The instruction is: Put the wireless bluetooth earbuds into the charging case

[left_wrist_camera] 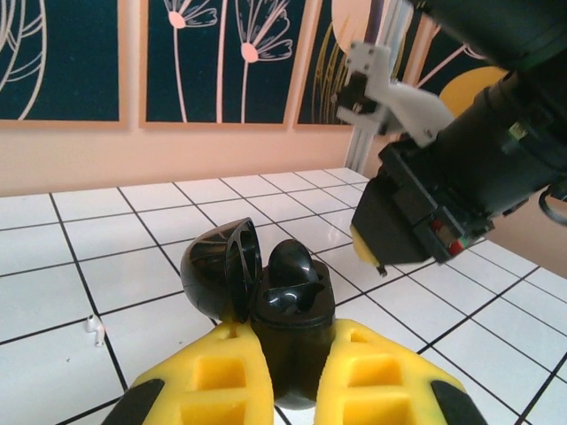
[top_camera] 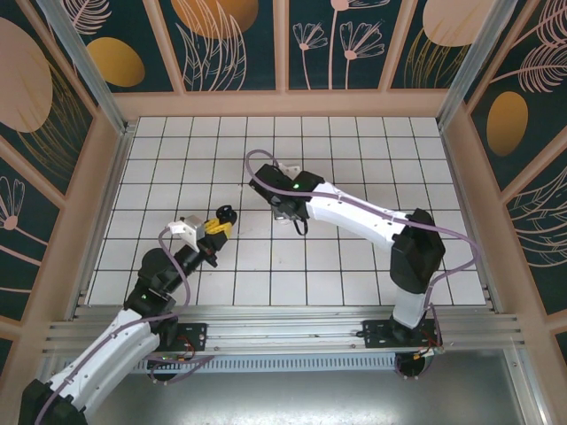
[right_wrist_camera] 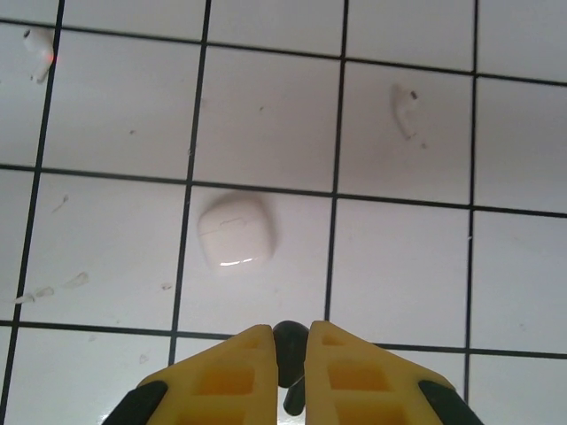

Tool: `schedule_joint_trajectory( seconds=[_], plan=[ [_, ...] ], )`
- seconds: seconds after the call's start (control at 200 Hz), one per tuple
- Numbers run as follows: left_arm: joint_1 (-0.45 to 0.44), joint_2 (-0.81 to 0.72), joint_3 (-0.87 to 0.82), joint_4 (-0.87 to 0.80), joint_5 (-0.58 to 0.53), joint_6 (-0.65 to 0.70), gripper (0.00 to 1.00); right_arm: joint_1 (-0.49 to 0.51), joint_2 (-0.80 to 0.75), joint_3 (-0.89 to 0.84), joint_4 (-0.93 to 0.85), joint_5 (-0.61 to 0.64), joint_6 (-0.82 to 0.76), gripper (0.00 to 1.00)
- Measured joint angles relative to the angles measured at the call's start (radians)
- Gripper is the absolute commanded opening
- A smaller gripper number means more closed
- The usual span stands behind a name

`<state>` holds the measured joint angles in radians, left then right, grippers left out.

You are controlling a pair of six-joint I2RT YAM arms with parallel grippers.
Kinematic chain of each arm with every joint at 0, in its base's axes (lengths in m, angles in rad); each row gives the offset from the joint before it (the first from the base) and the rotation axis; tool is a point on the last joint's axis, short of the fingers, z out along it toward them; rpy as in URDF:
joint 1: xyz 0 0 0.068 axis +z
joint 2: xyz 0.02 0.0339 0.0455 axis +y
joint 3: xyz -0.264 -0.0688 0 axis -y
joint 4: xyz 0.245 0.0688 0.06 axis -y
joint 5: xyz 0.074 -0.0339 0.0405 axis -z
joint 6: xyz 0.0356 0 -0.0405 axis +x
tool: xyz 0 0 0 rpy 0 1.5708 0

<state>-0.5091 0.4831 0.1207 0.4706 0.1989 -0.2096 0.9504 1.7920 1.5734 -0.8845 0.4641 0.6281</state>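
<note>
Left gripper (left_wrist_camera: 292, 359) is clamped on the black charging case (left_wrist_camera: 297, 310): the yellow fingers (left_wrist_camera: 213, 376) press its two sides and the case stands upright between them. Its lid (left_wrist_camera: 217, 270) is flipped open to the left. A rounded black shape sits in the case mouth; cannot tell whether it is an earbud or the liner. Just left of this gripper, down on the tiled table (left_wrist_camera: 53, 257), lies a white earbud (left_wrist_camera: 93, 329), apart from the case. Ahead and to the right of the left gripper, raised above the case and not touching it, hangs the right gripper (left_wrist_camera: 376, 239), one yellow tip pointing down toward the case side. From the right wrist, the right gripper (right_wrist_camera: 288, 345) has its fingers (right_wrist_camera: 226, 372) nearly together, pinching a black earbud (right_wrist_camera: 287, 350); only a small dark rounded part shows in the gap, the rest is hidden. Straight ahead of those tips and a bit left, a closed white charging case (right_wrist_camera: 234, 232) lies flat on one tile, touching nothing. Farther ahead to the right lies another white earbud (right_wrist_camera: 405, 111) on its side. Far ahead at the left corner is a second white earbud (right_wrist_camera: 37, 46) with a tiny red glint. In the top view the left gripper (top_camera: 220, 221) and right gripper (top_camera: 288, 211) sit near each other mid-table, tips apart, the black charging case (top_camera: 227, 212) at the left one's tip.
</note>
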Motion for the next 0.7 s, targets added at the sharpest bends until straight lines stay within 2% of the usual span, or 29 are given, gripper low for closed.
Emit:
schedule_joint_trajectory(
  seconds=[0.295, 0.701],
  plan=[
    [0.0, 0.27, 0.057, 0.187, 0.054, -0.008, 0.0, -0.022, -0.179, -0.091, 0.157, 0.003, -0.119, 0.11],
    [-0.013, 0.55, 0.163, 0.416, 0.09, -0.035, 0.0, -0.034, -0.287, -0.14, 0.307, -0.056, -0.245, 0.11]
  ],
)
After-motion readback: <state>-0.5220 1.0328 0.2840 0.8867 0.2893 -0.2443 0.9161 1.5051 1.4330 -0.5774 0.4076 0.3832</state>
